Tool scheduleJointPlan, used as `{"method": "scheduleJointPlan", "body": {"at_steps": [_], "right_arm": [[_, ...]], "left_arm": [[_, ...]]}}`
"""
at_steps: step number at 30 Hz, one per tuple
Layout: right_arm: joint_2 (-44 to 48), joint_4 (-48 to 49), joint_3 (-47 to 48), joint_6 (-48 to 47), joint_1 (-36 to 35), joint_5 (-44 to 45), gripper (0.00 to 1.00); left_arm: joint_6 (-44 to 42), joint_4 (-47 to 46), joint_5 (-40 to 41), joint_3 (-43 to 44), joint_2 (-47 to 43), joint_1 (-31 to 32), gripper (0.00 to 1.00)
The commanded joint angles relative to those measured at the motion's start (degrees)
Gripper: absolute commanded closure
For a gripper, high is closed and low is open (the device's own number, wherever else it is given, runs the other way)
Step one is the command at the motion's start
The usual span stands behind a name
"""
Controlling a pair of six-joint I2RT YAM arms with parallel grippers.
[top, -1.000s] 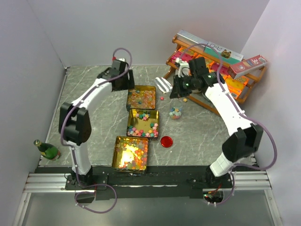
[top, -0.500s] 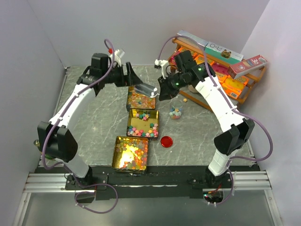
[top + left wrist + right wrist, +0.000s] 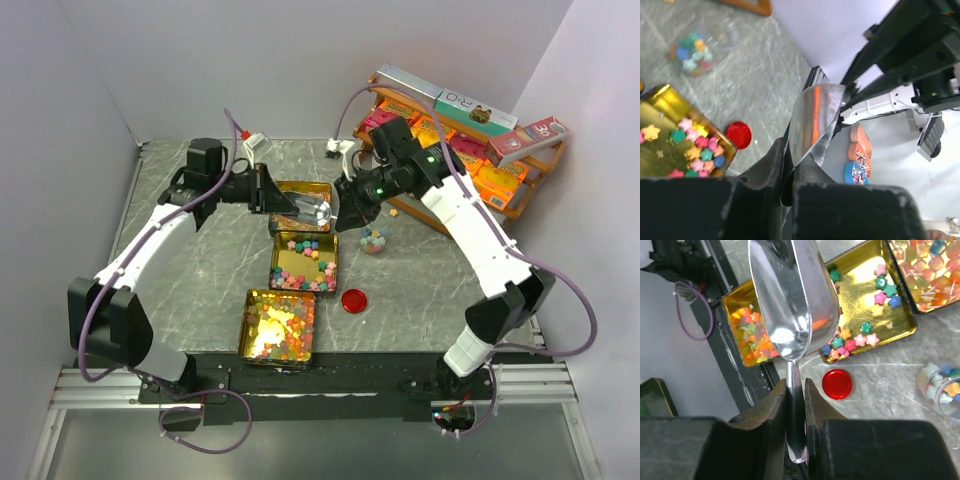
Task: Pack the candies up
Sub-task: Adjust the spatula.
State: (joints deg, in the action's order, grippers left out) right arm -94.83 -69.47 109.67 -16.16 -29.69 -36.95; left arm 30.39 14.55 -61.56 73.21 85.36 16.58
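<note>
A shiny metal scoop (image 3: 314, 211) hangs over the far gold tin (image 3: 300, 186), held from both sides. My left gripper (image 3: 287, 203) is shut on the thin rim of its bowl (image 3: 812, 120). My right gripper (image 3: 349, 206) is shut on its handle (image 3: 796, 390). The scoop bowl (image 3: 792, 300) looks empty. Star-shaped candies (image 3: 310, 245) lie in the middle tin (image 3: 297, 263), and more candies (image 3: 280, 328) fill the near tin (image 3: 247, 318). A small clear jar (image 3: 374, 240) to the right of the tins holds some candies.
A red round lid (image 3: 354, 300) lies on the table right of the near tin. A wooden rack of orange and pink boxes (image 3: 470, 140) stands at the back right, close behind my right arm. Walls close in the left, back and right sides.
My left arm swung in from the back and its jaws went from open to shut on the scoop's rim. The right arm carried the scoop left, over the far tin.
</note>
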Motion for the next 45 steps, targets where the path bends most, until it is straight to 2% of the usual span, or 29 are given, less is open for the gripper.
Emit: {"method": "scheduleJointPlan", "body": {"at_steps": [1,2,4,5,7,8,9,11,12,14,20,22,24,31,33,38,39,40,42,43,45], "right_arm": [[8.2,14.3,-2.7,9.5,1.1,5.2,0.72],[9.3,16.7,-3.7,11.4,1.2,6.9,0.55],[13.1,24.8,-8.2,18.8,1.7,9.8,0.48],[14.6,27.6,-9.9,21.5,2.6,13.5,0.41],[18.7,35.0,-15.2,31.5,3.9,19.1,0.34],[20.0,37.3,-16.8,33.8,5.0,21.4,0.28],[21.2,39.6,-20.2,37.7,5.0,24.0,0.26],[23.9,44.7,-22.9,39.8,5.1,26.1,0.22],[24.2,45.3,-24.7,42.9,5.1,30.0,0.20],[24.2,46.9,-25.8,45.2,5.2,31.5,0.19],[17.5,48.1,-22.8,50.5,5.3,28.7,0.18],[14.9,50.5,-21.7,51.9,5.3,28.9,0.19],[13.4,54.4,-21.7,54.1,5.5,28.7,0.21],[9.9,68.0,-25.7,59.0,5.6,26.1,0.33],[9.2,69.0,-26.5,59.8,5.5,26.1,0.36],[6.8,69.2,-25.9,60.5,5.5,24.5,0.53],[6.6,70.4,-26.3,60.6,5.5,23.6,0.57],[6.3,71.3,-26.5,60.6,5.5,23.3,0.69],[5.2,71.6,-26.3,61.0,5.4,22.3,0.80],[5.0,71.8,-26.6,61.1,5.3,22.2,0.91],[4.4,73.2,-27.8,61.2,5.1,22.2,1.00]], "left_arm": [[1.4,-2.9,-0.1,-0.6,-2.0,0.6,0.99],[4.5,-3.6,1.2,-1.0,-1.9,0.6,0.99],[9.1,-7.8,4.7,-1.5,-1.7,0.6,0.99],[14.6,-9.7,5.9,-2.2,-1.5,0.6,0.99],[20.6,-15.7,8.0,-3.0,-0.6,0.6,0.99],[27.0,-18.6,8.2,-4.2,-0.4,0.6,0.99],[30.3,-22.4,8.6,-5.0,-0.5,0.6,0.99],[37.2,-28.0,11.9,-6.1,-0.6,0.5,0.99],[39.0,-28.3,12.7,-5.7,-0.2,0.5,0.99],[45.1,-31.8,13.7,-5.4,0.7,0.5,0.99],[56.7,-36.7,14.6,-5.5,3.6,0.5,0.99],[60.1,-41.4,14.9,-6.8,4.0,0.5,0.99],[63.2,-43.8,15.2,-7.8,4.3,0.5,0.99],[64.0,-44.2,15.2,-7.5,5.4,0.5,0.99],[63.9,-44.3,15.5,-7.7,5.6,0.5,0.99],[62.7,-42.2,15.4,-6.2,7.3,0.5,0.99],[62.2,-41.6,15.2,-5.7,7.5,0.5,0.99],[60.8,-41.1,15.1,-4.9,7.9,0.5,0.99],[60.1,-39.3,14.9,-4.7,8.8,0.5,0.99],[60.0,-39.6,14.9,-5.0,9.1,0.4,0.99],[59.8,-40.5,14.1,-5.1,10.3,0.4,0.93]]}}
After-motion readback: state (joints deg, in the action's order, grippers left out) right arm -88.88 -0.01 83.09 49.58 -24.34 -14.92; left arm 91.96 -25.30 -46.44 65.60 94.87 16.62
